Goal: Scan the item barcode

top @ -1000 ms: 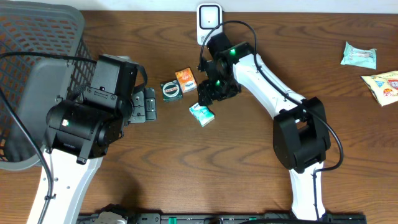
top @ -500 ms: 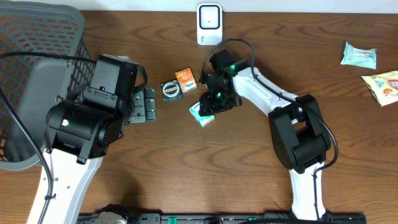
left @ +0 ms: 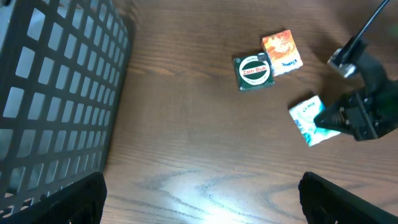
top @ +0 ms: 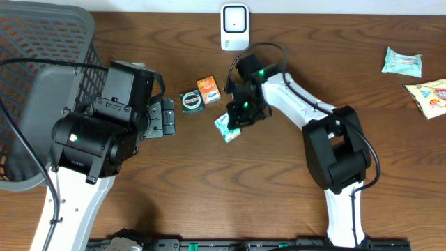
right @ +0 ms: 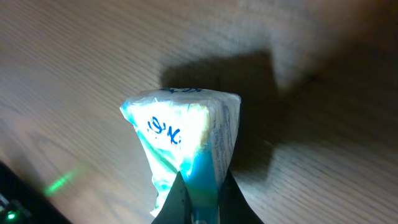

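Observation:
A small teal-and-white packet (top: 224, 127) lies on the wooden table, right of centre. My right gripper (top: 237, 117) is shut on its right end. In the right wrist view the packet (right: 183, 130) stands pinched between the two dark fingertips of that gripper (right: 202, 200), casting a shadow on the wood behind it. The white scanner (top: 235, 26) stands at the table's far edge, above the packet. My left gripper (left: 202, 199) hangs open over bare wood, well to the left of the packet (left: 306, 119), with nothing between its fingers.
A square green box (top: 191, 100) and an orange box (top: 208, 88) lie just left of the packet. A grey mesh basket (top: 42, 84) fills the left side. Two snack packets (top: 402, 61) (top: 428, 96) lie at the far right.
My right gripper came down onto the teal packet and closed on its end. The packet shifted slightly. The left arm has not moved.

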